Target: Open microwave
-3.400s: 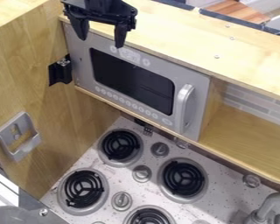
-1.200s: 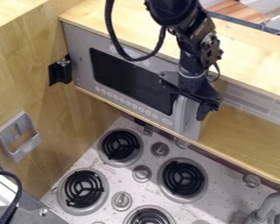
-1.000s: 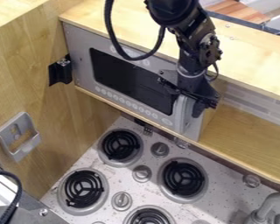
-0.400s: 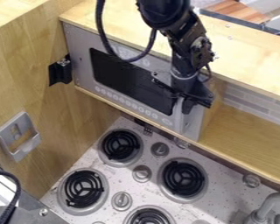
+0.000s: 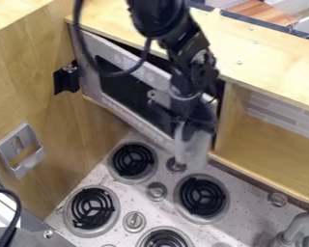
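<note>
My gripper (image 5: 190,126) is at the right side of the microwave door, shut on the upper part of the door's handle (image 5: 179,139). The silver door (image 5: 122,112) with its dark window stands partly open, hinged at its left side. A dark gap shows between the door's upper edge and the wooden cabinet (image 5: 229,108) around it. The arm crosses in front of the door's right half and hides part of the window. Motion blur covers the door's right end.
Below the door lies the speckled stove top (image 5: 176,226) with coil burners and knobs. A wooden wall (image 5: 28,87) with a black bracket (image 5: 66,78) stands at the left. An open shelf (image 5: 273,144) is on the right, above a faucet (image 5: 299,223).
The arm came from the upper left to the handle, and its fingers closed there. Since then my gripper has moved left and outward, and the door has swung from closed to partly open.
</note>
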You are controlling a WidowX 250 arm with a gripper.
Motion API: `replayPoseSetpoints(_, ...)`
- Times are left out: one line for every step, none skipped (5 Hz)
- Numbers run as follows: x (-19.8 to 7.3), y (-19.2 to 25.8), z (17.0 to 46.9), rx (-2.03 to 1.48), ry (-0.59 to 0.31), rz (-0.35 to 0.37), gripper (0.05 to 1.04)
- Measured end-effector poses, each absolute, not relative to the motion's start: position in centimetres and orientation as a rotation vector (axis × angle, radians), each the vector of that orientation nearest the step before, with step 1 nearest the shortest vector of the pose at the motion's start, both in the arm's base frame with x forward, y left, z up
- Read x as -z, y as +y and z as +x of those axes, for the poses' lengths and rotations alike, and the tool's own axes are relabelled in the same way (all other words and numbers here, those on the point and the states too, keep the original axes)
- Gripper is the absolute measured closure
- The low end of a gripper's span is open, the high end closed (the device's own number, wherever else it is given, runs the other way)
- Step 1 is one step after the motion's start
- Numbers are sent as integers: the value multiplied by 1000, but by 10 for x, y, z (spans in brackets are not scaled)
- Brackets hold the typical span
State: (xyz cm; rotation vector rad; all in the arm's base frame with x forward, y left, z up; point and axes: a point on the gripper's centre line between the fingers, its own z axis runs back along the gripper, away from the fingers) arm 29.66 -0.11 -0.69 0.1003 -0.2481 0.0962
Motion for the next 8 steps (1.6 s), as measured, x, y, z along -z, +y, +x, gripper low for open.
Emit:
replayPoseSetpoints(5,8,273,-110,-209,116,738)
replayPoseSetpoints(5,12,264,-128,-207,116,693)
replayPoseSetpoints(3,13,267,-164,-209,104,380)
replayPoseSetpoints(-1,13,273,-155,-217,106,114)
replayPoseSetpoints(-1,13,271,-152,-203,112,85)
replayPoseSetpoints(-10,14,266,-165,-183,133,85)
replayPoseSetpoints(-41,18,261,-209,-251,187,85)
replayPoseSetpoints(-73,11,260,-220,-316,234,85)
